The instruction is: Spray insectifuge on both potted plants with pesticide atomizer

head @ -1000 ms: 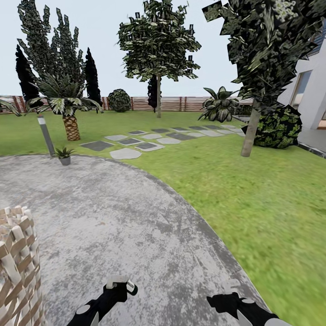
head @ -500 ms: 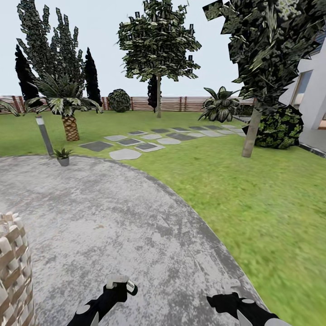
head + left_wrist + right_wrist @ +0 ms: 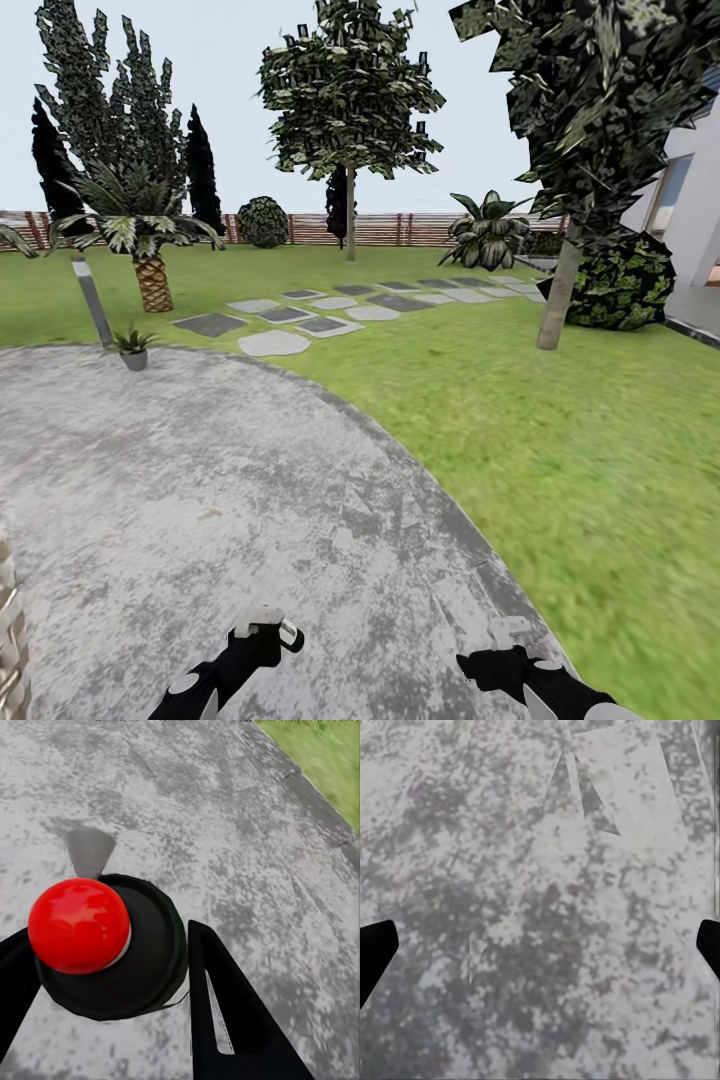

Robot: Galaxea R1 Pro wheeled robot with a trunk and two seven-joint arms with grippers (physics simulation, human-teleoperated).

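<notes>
Fingers of the left gripper [image 3: 105, 975] clamp the dark-green, red-topped pesticide atomizer [image 3: 105, 945]; right gripper [image 3: 540, 945] at five o'clock hangs spread over grey stone patio [image 3: 250, 480].

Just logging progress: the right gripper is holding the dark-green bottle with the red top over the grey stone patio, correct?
Not quite: it is the left gripper that holds the dark-green, red-topped atomizer bottle, as the left wrist view shows. The right gripper is open and empty. Both are over the grey stone patio.
</notes>
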